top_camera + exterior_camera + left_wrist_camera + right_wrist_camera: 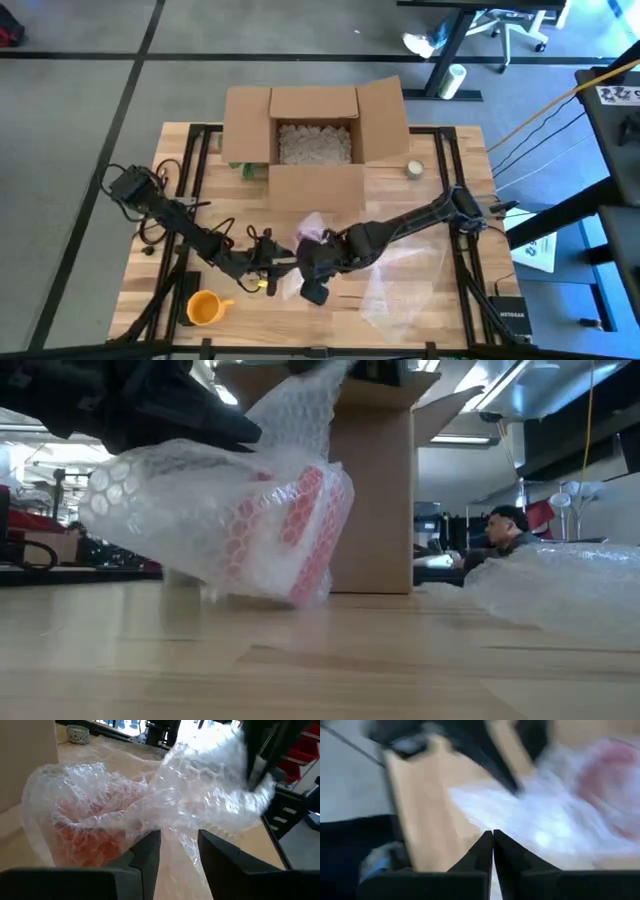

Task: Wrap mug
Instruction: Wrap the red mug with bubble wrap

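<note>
A pink mug [305, 525] lies inside a bunched sheet of bubble wrap [312, 228] at the table's middle, in front of the cardboard box [315, 130]. In the low view the bundle tilts, its lower end [290, 598] at the tabletop. My left gripper [179, 852] comes from the left and is shut on the wrap's near side. My right gripper [493, 839] comes from the right and is shut on another part of the same sheet. An orange mug [203, 308] stands on the table at the near left, touched by nothing. My left gripper pinches a gathered fold of the bubble wrap [176, 837] between its two fingers, beside the mug's opening. The wrap's creases run together toward the gap between the fingers. My right gripper pinches a thin part of the bubble wrap [510, 827] between its fingertips. From the left wrist view, that part of the sheet [235, 790] is held up above the mug.
The open cardboard box, filled with packing material, stands at the far middle. A second loose sheet of bubble wrap [400, 285] lies at the near right. A small round object [414, 169] sits right of the box. A person [505, 535] sits in the room beyond.
</note>
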